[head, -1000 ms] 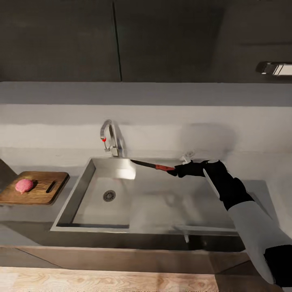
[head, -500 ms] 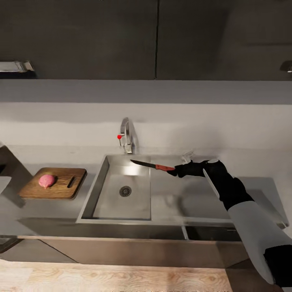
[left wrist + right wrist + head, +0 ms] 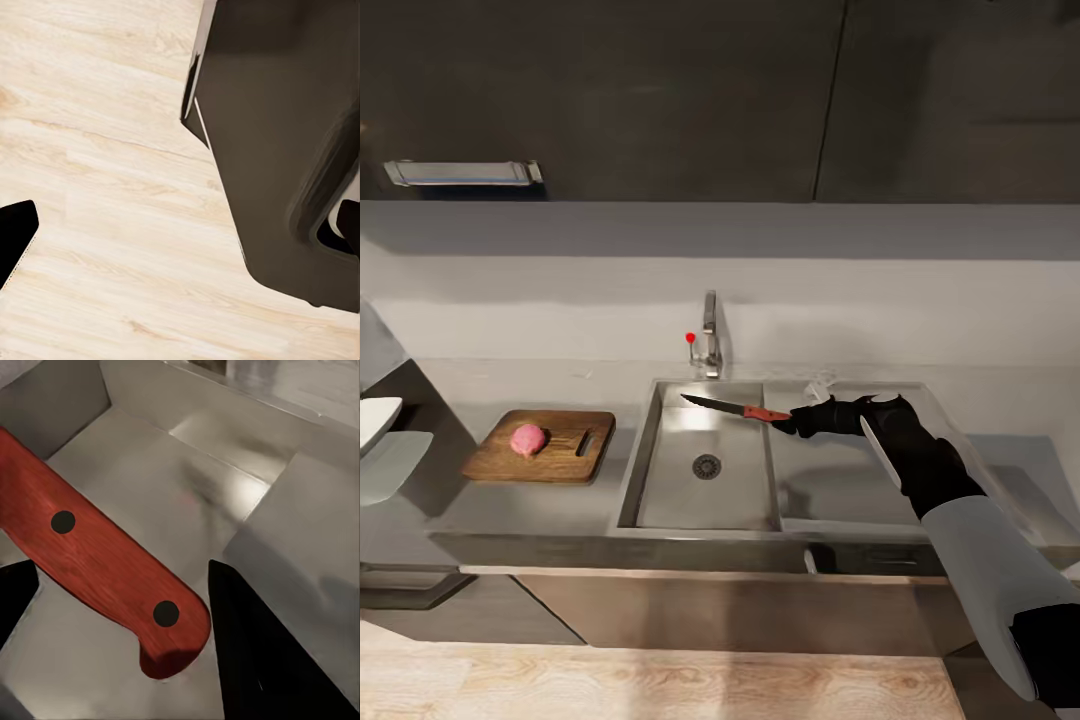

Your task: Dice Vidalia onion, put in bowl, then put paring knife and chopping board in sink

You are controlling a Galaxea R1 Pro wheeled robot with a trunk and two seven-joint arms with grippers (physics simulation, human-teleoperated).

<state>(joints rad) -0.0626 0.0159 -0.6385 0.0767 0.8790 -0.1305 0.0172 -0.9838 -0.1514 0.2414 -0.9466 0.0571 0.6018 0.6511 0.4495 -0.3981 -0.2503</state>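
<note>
Firstly, right fingers (image 3: pixel 792 417): clenched on the red handle of the knife (image 3: pixel 735 407); one dark finger (image 3: pixel 262 660) lies just beside the handle's butt.
Knife: held level in the air over the sink (image 3: pixel 705 520), dark blade pointing toward the robot's left, above the basin; two dark rivets show on the handle (image 3: pixel 105 577).
Left fingers (image 3: pixel 180 225): hang over pale wooden floor (image 3: pixel 105 187) beside a dark cabinet side (image 3: pixel 285 135); whether they are parted or closed cannot be told.
Sink: steel basin with round drain, flat drainboard under the right arm, tap (image 3: pixel 710 340) behind.
Board (image 3: pixel 560 455): flat on the grey surface (image 3: pixel 520 505), just left of the sink.
Onion (image 3: pixel 528 438): pink lump resting on the board, whole.
Bowl (image 3: pixel 375 420): white, at the far left edge.
</note>
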